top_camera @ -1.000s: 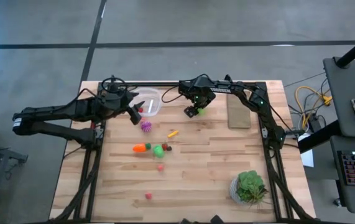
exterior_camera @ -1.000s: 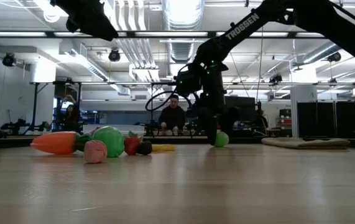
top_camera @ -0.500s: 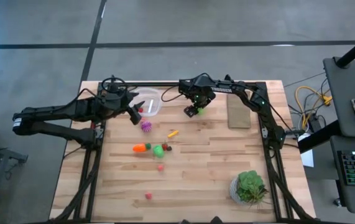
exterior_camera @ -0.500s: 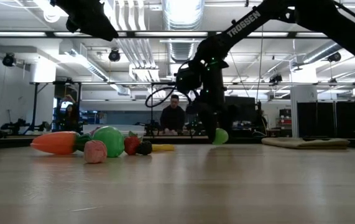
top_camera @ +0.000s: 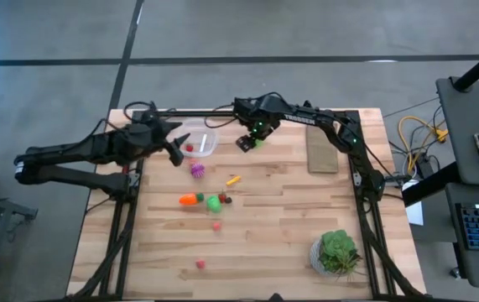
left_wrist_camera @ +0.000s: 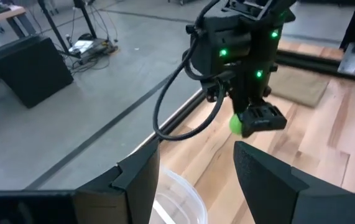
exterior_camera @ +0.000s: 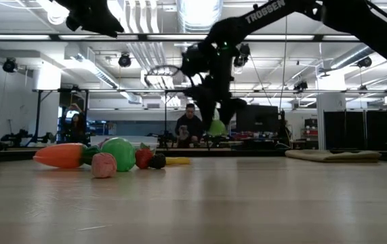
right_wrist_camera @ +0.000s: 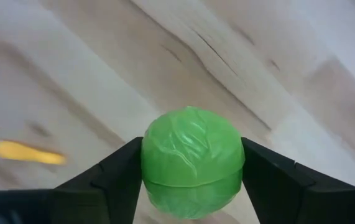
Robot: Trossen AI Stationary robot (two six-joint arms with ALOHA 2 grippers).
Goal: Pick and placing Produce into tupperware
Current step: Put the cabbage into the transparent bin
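A bright green ball [right_wrist_camera: 193, 163] with a crinkled leaf pattern sits between dark fingers [right_wrist_camera: 112, 180]. The worktop [top_camera: 273, 226] is pale striped wood. On it lie an orange carrot [top_camera: 189, 200], a purple bumpy cluster [top_camera: 196, 169], a yellow-orange bit [top_camera: 233, 179] and small red pieces [top_camera: 200, 263].

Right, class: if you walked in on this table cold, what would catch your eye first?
Probably the green ball pinched in the right gripper, lifted off the table near the clear bowl at the far side. Next, the bright cluster mid-table: an orange carrot beside another green ball.
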